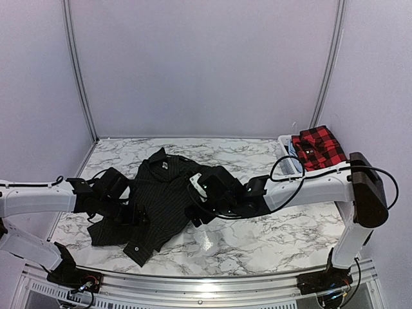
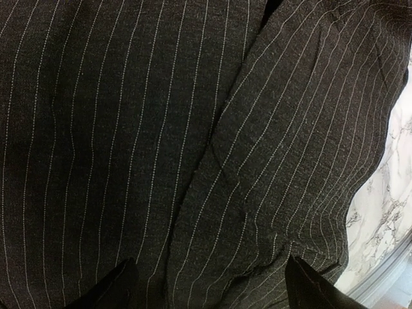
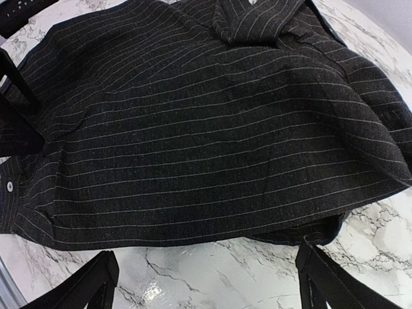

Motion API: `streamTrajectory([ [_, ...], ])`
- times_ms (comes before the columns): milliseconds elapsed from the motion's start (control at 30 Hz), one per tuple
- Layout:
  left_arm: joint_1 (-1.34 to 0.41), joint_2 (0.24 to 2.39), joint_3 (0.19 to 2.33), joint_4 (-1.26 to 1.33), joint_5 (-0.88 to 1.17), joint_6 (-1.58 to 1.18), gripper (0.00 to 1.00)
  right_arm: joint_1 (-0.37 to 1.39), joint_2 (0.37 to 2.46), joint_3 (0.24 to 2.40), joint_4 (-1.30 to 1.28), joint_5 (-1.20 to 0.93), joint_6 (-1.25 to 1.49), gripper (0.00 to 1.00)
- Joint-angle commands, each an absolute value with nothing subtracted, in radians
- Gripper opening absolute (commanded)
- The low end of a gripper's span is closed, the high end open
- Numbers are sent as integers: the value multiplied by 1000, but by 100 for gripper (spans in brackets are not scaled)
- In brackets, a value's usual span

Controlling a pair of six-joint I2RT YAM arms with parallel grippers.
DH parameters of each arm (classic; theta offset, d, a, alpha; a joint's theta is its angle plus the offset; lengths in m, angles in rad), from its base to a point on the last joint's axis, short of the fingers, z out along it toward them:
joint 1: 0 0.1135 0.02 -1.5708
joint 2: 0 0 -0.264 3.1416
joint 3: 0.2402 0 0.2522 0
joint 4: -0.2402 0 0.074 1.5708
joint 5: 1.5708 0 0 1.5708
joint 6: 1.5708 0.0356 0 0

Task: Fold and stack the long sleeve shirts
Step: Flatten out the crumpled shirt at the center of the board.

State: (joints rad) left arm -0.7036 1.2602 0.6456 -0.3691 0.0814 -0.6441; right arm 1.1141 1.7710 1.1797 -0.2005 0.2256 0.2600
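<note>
Both the left gripper [image 2: 210, 286] and the right gripper [image 3: 206, 283] are wide open and hold nothing. The black shirt [image 1: 158, 196] lies under the left one and just ahead of the right one. Folding looks barely begun; next, pinch an edge and lift

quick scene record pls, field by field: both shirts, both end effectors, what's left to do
black pinstriped shirt: spread out and rumpled on the marble table, not folded
red checked shirt: folded, in the white basket, far right corner
left end effector: open, low over the black shirt's cloth
right end effector: open, at the black shirt's edge, above bare table
left to do: fold the black shirt, stack it
</note>
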Motion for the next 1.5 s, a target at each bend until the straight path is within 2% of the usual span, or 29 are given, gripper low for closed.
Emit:
streamTrajectory([
  [0, -715, 1284, 649, -369, 104, -647, 81, 1110, 1770, 1208, -201, 252, 259, 92],
  [167, -732, 1325, 643, -323, 129, -651, 79, 1111, 1760, 1190, -190, 262, 269, 92],
  [300, -750, 1353, 658, -304, 143, -653, 69, 1111, 1753, 1185, -188, 266, 276, 92],
  [467, -766, 1320, 687, -301, 149, -655, 50, 1111, 1744, 1170, -186, 282, 278, 92],
  [567, -767, 1304, 702, -301, 158, -658, 31, 1111, 1741, 1166, -187, 286, 276, 92],
  [700, -772, 1300, 723, -301, 166, -653, 12, 1111, 1737, 1166, -184, 288, 273, 92],
  [833, -793, 1296, 783, -293, 195, -639, 0, 1111, 1729, 1167, -191, 299, 272, 92],
  [1067, -807, 1353, 967, -252, 265, -550, 0, 1107, 1676, 1174, -271, 395, 291, 92],
  [1200, -806, 1508, 1096, -147, 366, -514, 0, 1088, 1605, 1163, -355, 473, 392, 92],
  [1333, -809, 1748, 1292, -100, 512, -534, 0, 1078, 1483, 1042, -347, 518, 485, 92],
  [1467, -820, 1861, 1415, -85, 544, -548, 0, 1050, 1383, 966, -346, 512, 497, 93],
])
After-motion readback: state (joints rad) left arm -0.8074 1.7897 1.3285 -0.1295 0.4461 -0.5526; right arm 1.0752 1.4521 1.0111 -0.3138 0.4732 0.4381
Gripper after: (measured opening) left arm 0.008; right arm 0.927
